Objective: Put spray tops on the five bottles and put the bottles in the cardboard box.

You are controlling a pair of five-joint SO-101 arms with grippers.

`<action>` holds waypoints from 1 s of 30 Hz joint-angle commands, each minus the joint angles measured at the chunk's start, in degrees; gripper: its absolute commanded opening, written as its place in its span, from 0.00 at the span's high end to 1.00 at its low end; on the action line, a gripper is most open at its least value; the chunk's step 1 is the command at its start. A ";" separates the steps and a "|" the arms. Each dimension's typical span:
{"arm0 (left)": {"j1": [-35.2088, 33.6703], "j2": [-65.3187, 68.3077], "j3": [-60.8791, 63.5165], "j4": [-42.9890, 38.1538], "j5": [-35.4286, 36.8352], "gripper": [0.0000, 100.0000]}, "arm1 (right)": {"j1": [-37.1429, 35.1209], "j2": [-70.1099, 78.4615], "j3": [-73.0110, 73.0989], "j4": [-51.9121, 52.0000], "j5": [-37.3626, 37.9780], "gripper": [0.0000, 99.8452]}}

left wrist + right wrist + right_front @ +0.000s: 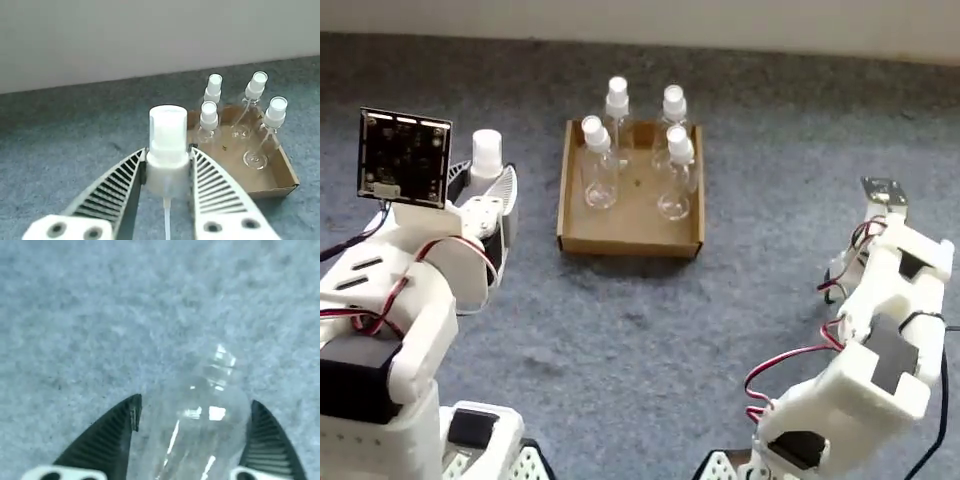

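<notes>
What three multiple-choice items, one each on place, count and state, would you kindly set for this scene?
1. Where do the capped bottles stand? A) in the cardboard box B) beside it C) behind it
2. How many bottles are in the box? A) three B) four C) five
3. What state is the left pincer in? A) open B) shut on a spray top C) shut on a bottle
1A, they stand inside its walls; 2B, four white tops show; 3B, the top sits clamped in it.
</notes>
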 commanded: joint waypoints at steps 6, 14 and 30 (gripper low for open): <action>-0.48 -0.31 -0.22 0.44 -0.35 1.00 | -0.04 0.04 -16.40 15.25 -0.70 0.69; -0.31 -0.31 2.86 0.00 -0.35 1.00 | -3.82 6.11 -28.00 24.57 -7.38 0.69; -0.22 -0.31 3.91 0.00 -0.35 1.00 | -0.22 18.42 -37.76 28.44 -7.03 0.75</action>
